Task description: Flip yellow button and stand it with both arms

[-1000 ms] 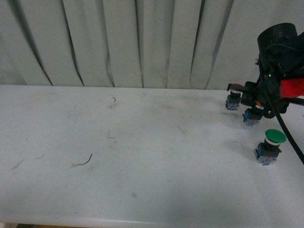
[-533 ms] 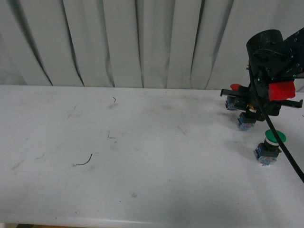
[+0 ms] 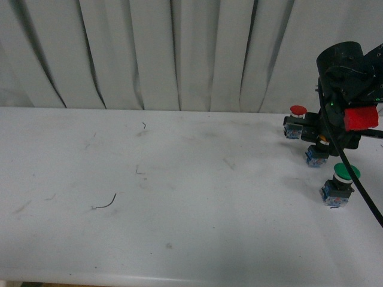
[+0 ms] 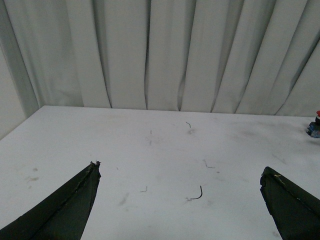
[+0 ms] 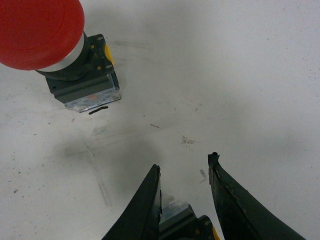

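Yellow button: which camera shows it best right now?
The right wrist view: the yellow button sits between the right gripper fingers, only partly in frame. The front view shows its blue base and part of its yellow cap beneath the arm. The left wrist view misses it.

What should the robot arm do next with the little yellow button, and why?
Probably open the right gripper to release the yellow button. In the right wrist view the button's base already sits between its fingers, so it seems gripped and ready to be let go.

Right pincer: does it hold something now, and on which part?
The right pincer is closed around the yellow button, its fingers pressing the two sides of the boxy base. The left pincer is open and holds nothing.
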Motion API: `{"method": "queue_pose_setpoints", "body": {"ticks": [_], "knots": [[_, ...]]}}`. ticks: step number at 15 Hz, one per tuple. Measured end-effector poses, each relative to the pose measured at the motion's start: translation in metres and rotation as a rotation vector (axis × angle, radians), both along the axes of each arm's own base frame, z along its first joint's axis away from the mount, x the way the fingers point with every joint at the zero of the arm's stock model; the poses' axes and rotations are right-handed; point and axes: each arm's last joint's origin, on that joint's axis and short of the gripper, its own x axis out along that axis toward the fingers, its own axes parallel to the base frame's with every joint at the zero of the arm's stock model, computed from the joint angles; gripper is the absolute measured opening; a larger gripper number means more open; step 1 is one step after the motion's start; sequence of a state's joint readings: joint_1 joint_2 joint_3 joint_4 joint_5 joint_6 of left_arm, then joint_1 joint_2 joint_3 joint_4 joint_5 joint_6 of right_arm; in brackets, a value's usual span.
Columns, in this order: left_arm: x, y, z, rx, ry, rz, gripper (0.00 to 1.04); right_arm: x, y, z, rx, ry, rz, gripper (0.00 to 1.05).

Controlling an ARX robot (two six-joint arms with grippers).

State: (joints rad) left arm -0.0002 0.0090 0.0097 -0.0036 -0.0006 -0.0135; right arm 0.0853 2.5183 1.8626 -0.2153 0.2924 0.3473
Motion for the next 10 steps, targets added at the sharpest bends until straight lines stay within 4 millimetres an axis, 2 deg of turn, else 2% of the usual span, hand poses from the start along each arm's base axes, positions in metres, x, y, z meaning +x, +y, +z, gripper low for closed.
{"method": "queue_pose_setpoints", "body": {"ticks": [5,6,8,10], "knots": [[0.0,0.0,0.0,0.0,0.0,0.0,0.98,-0.0008,-0.0004,-0.0022,-0.004,-0.004,-0.002,0.3],[0.0,0.0,0.0,0.0,0.0,0.0,0.98,-0.0012,-0.0005,-0.0032,-0.009,-0.005,0.001,0.33],[0.0,0.0,0.0,0.0,0.0,0.0,0.98,-0.0045,-0.0008,-0.0092,-0.009,0.005,0.001,0.64],[0.0,0.0,0.0,0.0,0.0,0.0,0.98,-0.0038,-0.0007,-0.0089,-0.007,-0.009,0.002,0.89]]}}
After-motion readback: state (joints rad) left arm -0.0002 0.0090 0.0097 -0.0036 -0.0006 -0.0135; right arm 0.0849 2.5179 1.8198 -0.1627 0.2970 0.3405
